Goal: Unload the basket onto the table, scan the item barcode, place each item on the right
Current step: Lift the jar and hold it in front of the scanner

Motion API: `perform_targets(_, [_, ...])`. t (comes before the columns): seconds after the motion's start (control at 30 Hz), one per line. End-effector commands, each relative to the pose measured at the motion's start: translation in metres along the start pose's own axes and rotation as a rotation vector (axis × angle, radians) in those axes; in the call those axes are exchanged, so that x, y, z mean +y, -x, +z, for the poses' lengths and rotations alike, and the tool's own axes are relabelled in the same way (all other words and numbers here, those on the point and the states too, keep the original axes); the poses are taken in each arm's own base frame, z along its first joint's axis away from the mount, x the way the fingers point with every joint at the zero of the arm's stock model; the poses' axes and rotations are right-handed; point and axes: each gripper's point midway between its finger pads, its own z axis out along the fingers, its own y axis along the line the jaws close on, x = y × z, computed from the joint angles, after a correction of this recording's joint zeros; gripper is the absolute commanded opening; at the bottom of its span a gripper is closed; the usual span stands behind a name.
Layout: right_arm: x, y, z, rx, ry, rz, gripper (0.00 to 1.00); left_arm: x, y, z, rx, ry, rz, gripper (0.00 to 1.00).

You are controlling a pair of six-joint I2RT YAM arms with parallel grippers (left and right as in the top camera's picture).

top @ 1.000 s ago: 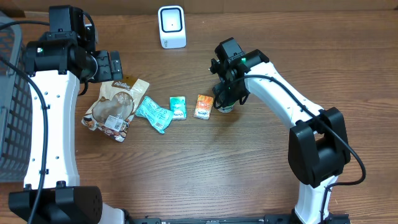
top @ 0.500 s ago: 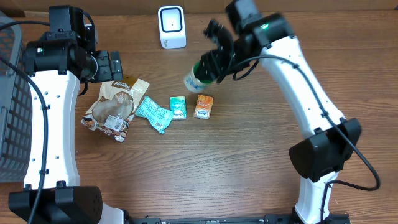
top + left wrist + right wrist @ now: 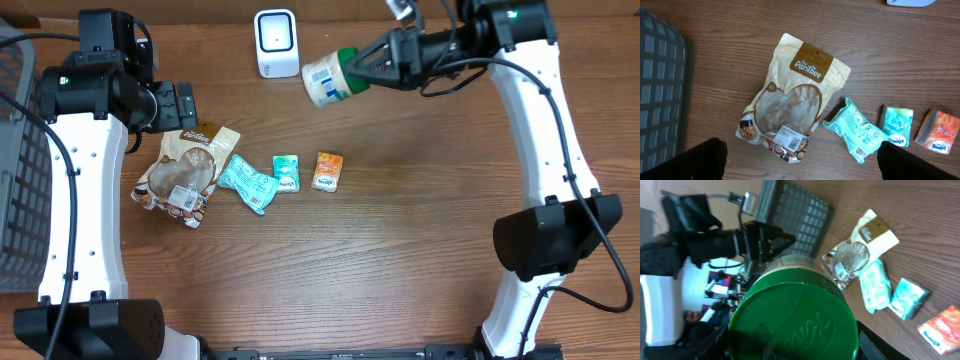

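Green-lidded jar (image 3: 328, 78) is held on its side off the table (image 3: 400, 250), at approx. 12 o'clock in the overhead view. Its lid end is clamped by the right gripper (image 3: 365, 70) at its 3 o'clock. Scanner (image 3: 276, 43) is seen at the jar's 10 o'clock, near but apart. Toward 6-8 o'clock, orange pack (image 3: 328, 171), green pack (image 3: 287, 173), teal packet (image 3: 247, 182) & snack pouch (image 3: 185, 175) are laid in a row. Left gripper (image 3: 183, 104) is spread wide w/ nothing held, at the pouch's 12 o'clock.
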Motion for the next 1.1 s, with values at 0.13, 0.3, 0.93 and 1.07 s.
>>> perform_targets(0.13, [0.010,0.004,-0.003,-0.016,-0.079,-0.077,0.29,-0.001,0.004,-0.008,-0.024,-0.010,-0.016,1.00])
perform_targets(0.3, [-0.028,0.011,0.009,-0.016,-0.357,-0.153,0.29,-0.001,0.004,-0.008,-0.025,-0.010,-0.016,0.99])
perform_targets(0.93, [-0.101,0.157,0.109,-0.271,-1.054,-1.100,0.25,-0.001,0.004,-0.008,-0.025,-0.010,-0.016,1.00])
perform_targets(1.07, [-0.123,0.170,0.126,-0.257,-1.091,-1.266,0.22,-0.001,0.004,-0.008,-0.025,-0.010,-0.016,1.00])
